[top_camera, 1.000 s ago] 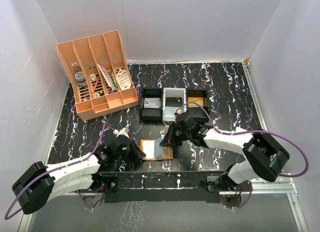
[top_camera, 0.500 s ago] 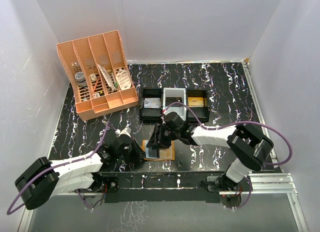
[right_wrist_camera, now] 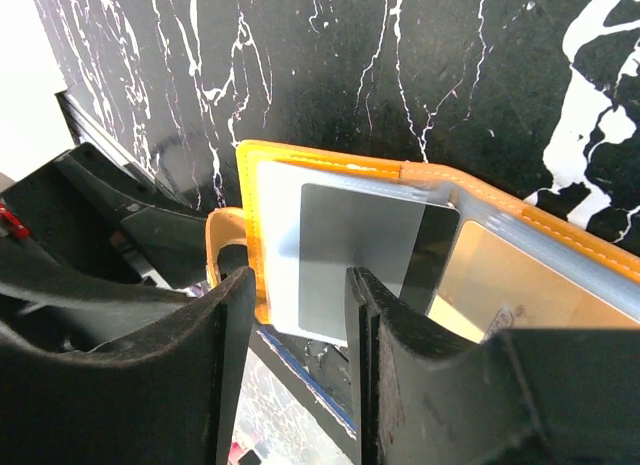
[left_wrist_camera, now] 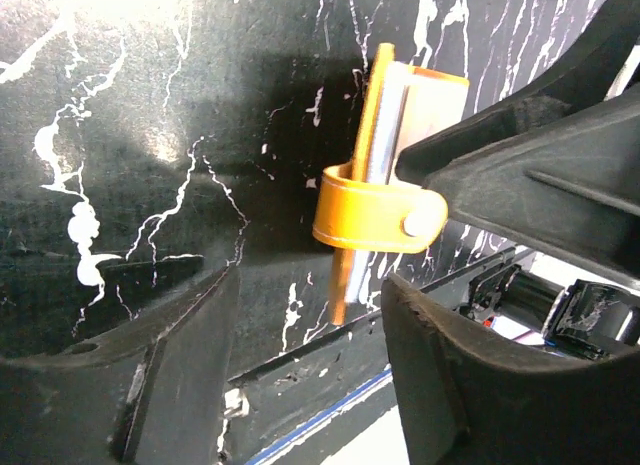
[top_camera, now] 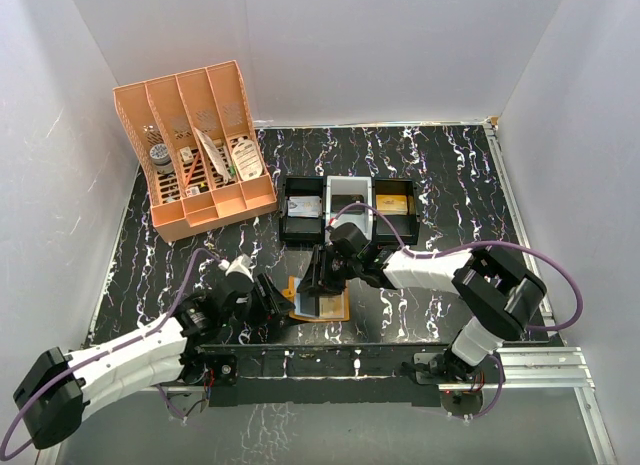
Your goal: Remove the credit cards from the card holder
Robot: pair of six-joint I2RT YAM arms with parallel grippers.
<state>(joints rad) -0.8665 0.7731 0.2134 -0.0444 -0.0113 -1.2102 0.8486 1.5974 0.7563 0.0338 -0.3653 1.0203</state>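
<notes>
The card holder (right_wrist_camera: 322,163) lies open and flat at the lower centre of the overhead view, close to the table's (top_camera: 450,185) near edge. In my right wrist view its orange border runs across the middle of the frame. A dark credit card (right_wrist_camera: 345,247) sits in its left panel's milky pocket, with one dark edge sticking out to the right.

My right gripper (right_wrist_camera: 298,290) hangs tilted over that card. Its jaws are a little apart with the card's face showing through the gap, so they are clamped on nothing. I cannot tell whether a pad already touches the card.

In the left wrist view the holder appears almost edge-on in the upper middle, with its orange strap (left_wrist_camera: 375,217) curling towards me. My left gripper (left_wrist_camera: 310,285) sits low at the bottom of that frame. Its jaws are wide apart and empty, just short of the strap.

To do this step well, I judge the left jaws should pin the strap or the holder's near edge, so the holder cannot slide. The right jaws then need to catch the card by its free edge, not press down on its face, and draw it along the pocket's own line. A thin card can bend, or drag the holder with it.
</notes>
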